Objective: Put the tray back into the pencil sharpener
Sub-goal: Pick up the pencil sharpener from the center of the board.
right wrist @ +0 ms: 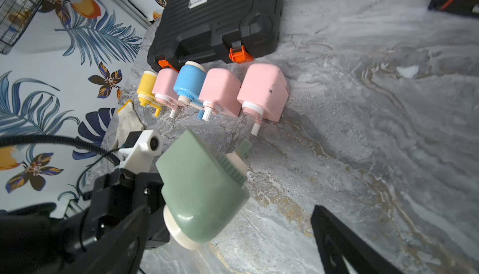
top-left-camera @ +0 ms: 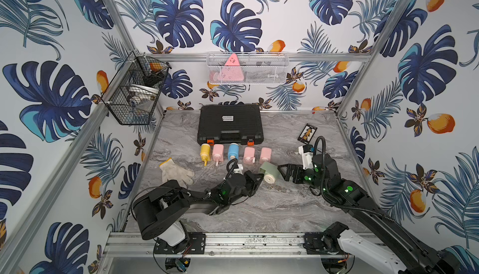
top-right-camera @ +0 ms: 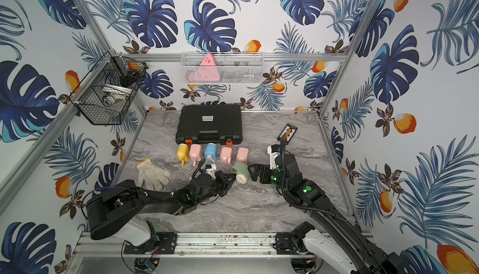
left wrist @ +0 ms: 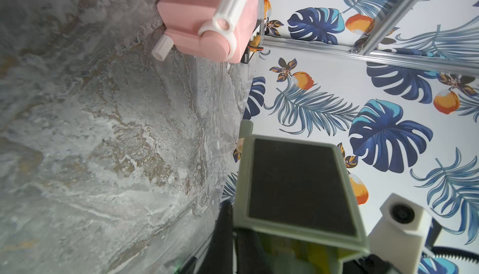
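Observation:
The green pencil sharpener (top-left-camera: 269,173) (top-right-camera: 241,173) hangs tilted just above the marble table, between my two grippers. In the left wrist view its underside with a black pad (left wrist: 298,182) fills the foreground. The tray slot in the body below it is empty. My left gripper (top-left-camera: 258,179) (left wrist: 234,233) is shut on the body's thin wall at the sharpener's left side. My right gripper (top-left-camera: 282,173) (right wrist: 228,233) stands wide open beside the sharpener (right wrist: 199,189), its fingers clear of it.
Just behind stands a row of sharpeners: yellow (top-left-camera: 205,152), pink (top-left-camera: 218,153), blue (top-left-camera: 233,151), and two more pink (top-left-camera: 249,154). A black case (top-left-camera: 230,123) lies behind them. A white glove (top-left-camera: 176,173) lies left, a black card (top-left-camera: 307,132) at the back right.

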Robot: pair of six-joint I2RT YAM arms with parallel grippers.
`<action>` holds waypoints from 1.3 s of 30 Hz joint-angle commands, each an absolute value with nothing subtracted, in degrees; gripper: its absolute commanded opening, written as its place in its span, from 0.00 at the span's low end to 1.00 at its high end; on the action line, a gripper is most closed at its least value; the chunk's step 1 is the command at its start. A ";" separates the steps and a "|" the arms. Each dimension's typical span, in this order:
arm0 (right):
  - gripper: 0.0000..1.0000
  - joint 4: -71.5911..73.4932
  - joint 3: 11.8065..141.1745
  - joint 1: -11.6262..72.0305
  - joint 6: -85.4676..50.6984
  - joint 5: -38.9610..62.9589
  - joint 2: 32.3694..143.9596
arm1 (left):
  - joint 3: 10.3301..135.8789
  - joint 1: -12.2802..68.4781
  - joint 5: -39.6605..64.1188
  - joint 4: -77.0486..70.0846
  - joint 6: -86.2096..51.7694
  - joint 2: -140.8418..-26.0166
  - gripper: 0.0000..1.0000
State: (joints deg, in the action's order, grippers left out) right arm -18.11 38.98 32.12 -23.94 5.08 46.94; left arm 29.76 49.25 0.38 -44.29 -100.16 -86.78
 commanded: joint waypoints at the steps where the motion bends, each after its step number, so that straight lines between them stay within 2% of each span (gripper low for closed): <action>1: 1.00 -4.15 36.37 32.25 -7.87 6.02 44.57 | 32.07 45.94 13.32 -32.30 -104.90 -83.29 0.00; 7: 1.00 8.63 31.01 32.27 15.16 12.52 42.81 | 31.89 40.25 18.97 -21.64 -106.70 -74.35 0.00; 11: 1.00 5.70 30.51 33.91 31.57 18.01 42.47 | 32.02 35.86 24.86 -16.73 -107.28 -70.31 0.00; 18: 1.00 1.90 34.20 43.18 51.06 11.49 49.45 | 35.14 30.76 35.30 -8.85 -105.89 -69.65 0.00; 23: 0.98 5.25 34.85 46.41 57.72 6.72 55.99 | 35.99 29.54 38.40 -6.77 -105.06 -68.73 0.00; 28: 0.94 6.53 34.84 46.50 60.93 7.55 59.88 | 36.75 28.81 39.58 -3.15 -103.48 -67.68 0.00; 39: 0.72 19.03 33.06 47.72 60.51 12.25 65.62 | 37.79 28.76 39.65 -1.48 -103.15 -66.53 0.00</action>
